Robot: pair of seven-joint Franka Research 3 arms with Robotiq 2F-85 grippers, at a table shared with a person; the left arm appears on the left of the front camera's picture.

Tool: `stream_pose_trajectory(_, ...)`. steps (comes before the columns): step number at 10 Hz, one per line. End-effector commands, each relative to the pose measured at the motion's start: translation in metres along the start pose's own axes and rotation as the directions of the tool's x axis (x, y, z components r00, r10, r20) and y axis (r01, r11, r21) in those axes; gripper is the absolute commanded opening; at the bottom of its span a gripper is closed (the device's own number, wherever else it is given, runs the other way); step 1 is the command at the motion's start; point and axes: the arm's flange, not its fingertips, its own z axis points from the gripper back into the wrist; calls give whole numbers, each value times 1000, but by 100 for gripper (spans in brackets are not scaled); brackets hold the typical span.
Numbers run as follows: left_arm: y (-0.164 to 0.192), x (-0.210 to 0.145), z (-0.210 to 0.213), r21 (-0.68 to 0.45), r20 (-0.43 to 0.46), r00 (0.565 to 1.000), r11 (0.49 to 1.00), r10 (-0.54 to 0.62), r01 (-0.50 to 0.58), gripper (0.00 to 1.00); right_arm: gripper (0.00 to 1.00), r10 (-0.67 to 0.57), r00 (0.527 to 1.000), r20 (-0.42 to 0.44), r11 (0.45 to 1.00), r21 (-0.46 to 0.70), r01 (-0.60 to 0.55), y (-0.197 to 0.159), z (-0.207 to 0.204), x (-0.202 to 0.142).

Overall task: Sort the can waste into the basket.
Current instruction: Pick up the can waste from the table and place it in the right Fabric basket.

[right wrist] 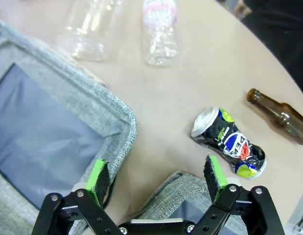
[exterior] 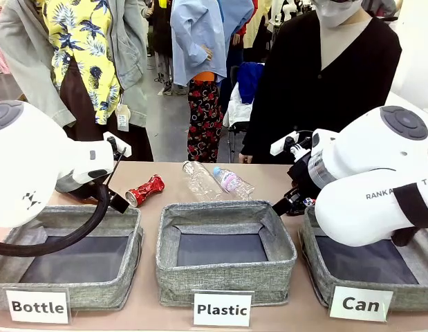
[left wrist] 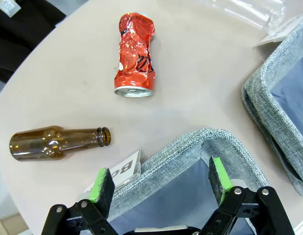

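- Red can (left wrist: 134, 56): shiny red with white and dark print, and a silver end rim.
- Dark can (right wrist: 229, 142): black body with a blue-red-white roundel, yellow-green patches and a silver top.
- Basket (exterior: 414, 297) marked "Can": grey woven fabric with a dark bottom. Its label (exterior: 361, 303) is white with black lettering.
- Plastic basket (exterior: 226, 280), left of the basket: the same grey weave and dark bottom.
- Bench (left wrist: 200, 73): plain beige.
- Brown bottle (left wrist: 57, 142): amber glass.
- Clear bottle (right wrist: 160, 32): transparent with a pink band.
- Left fingers (left wrist: 103, 186) and right fingers (right wrist: 215, 177): black with green pads.
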Motion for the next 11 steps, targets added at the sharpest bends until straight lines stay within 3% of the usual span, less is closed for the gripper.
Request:
stream_pose_trajectory(1, 0, 0, 0, 0, 0, 1000, 1000, 0, 0, 100, 100, -1, 1000, 0, 1000, 0, 1, 0, 0, 0)
stream_pose_trajectory(8, 0, 0, 0, 0, 0, 1000, 1000, 0, 0, 100, 100, 0, 1000, 0, 1000, 0, 0, 0, 0, 0)
stream_pose_trajectory(10, 3, 6, 28, -43, 23, 999, 998, -34, 35, 100, 100, -37, 999, 11, 999, 11, 37, -3, 31, 2)
stream_pose_trajectory(11, 2, 12, 67, -146, 85, 996, 988, -27, 40, 100, 100, -90, 995, 31, 995, 34, 89, -11, 66, 4)
